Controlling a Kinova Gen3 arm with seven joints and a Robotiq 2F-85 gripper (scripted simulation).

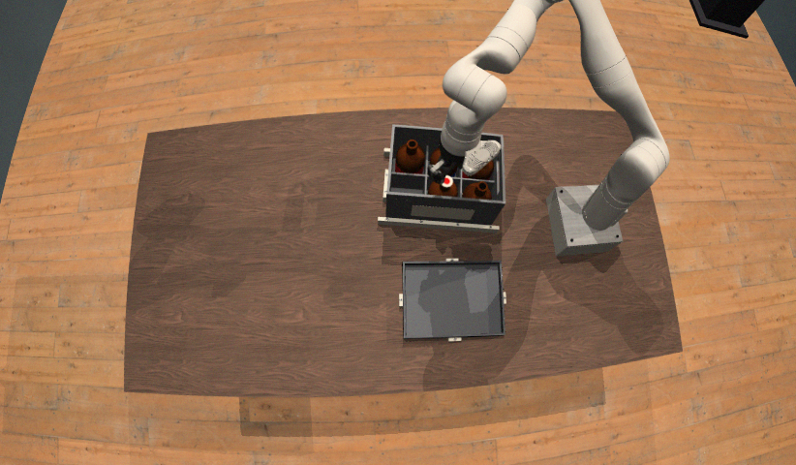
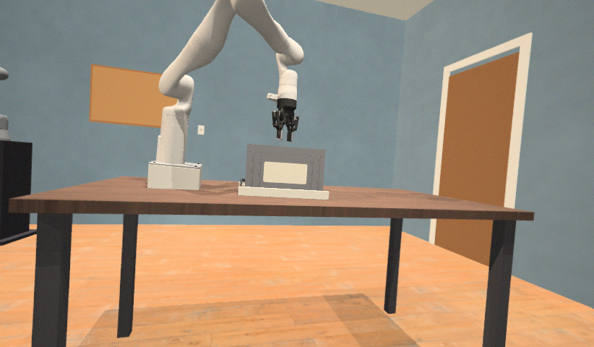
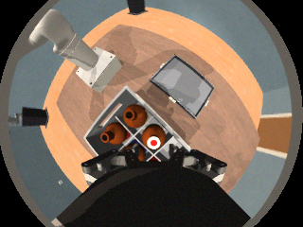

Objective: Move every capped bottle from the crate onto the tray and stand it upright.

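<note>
Hovering just above the crate (image 2: 253, 167), the gripper (image 2: 285, 135) has its jaws partly spread, holding nothing; the capped bottle (image 1: 446, 183) stands in the front middle cell, the tray (image 1: 452, 335) bare. Descending off-centre could strike a neighbouring open bottle (image 1: 411, 154); the loose crate might shift.

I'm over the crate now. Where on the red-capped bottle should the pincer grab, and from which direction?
Take the capped bottle by its narrow neck just under the red cap, coming straight down from above. It stands upright in a middle cell of the crate, so dividers and walls block any side approach; only the top is exposed. The pincer hangs open above the crate and holds nothing, probably wide enough for the neck.
</note>
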